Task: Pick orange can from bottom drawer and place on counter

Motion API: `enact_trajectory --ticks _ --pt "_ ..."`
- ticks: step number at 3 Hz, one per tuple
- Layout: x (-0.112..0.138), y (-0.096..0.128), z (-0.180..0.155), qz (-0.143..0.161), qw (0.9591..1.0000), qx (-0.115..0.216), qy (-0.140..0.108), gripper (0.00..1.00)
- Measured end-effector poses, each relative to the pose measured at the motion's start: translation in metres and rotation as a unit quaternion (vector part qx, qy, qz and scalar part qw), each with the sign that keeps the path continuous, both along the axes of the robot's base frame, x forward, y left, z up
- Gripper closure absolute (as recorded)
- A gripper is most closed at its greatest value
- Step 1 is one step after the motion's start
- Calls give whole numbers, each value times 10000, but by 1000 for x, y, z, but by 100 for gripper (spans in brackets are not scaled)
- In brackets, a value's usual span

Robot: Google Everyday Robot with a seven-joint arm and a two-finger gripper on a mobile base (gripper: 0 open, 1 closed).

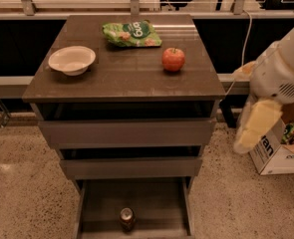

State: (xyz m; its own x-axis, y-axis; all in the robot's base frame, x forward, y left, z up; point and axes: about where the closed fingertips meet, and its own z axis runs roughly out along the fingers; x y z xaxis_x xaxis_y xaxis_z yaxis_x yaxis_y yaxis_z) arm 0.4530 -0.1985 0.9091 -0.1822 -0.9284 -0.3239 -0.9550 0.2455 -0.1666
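The orange can (126,218) stands upright on the floor of the open bottom drawer (159,203), near its front edge and about midway across. The counter (124,76) is the dark brown top of the cabinet above the three drawers. My arm (281,68) comes in from the right edge, beside the cabinet's right side. My gripper (256,128) hangs as a pale cream shape below it, level with the upper drawers, well above and to the right of the can. It holds nothing that I can see.
On the counter sit a white bowl (72,59) at the left, a green snack bag (131,34) at the back and a red-orange apple (173,59) at the right. The two upper drawers are pulled slightly out. A cardboard box (278,156) stands on the floor to the right.
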Motion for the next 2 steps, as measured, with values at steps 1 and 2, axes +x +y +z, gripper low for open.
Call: enact_trajectory --ticks 1,2 --pt "-2 53 -68 470 9938 999 141 0" --pt "8 98 -73 780 9848 1545 -147 0"
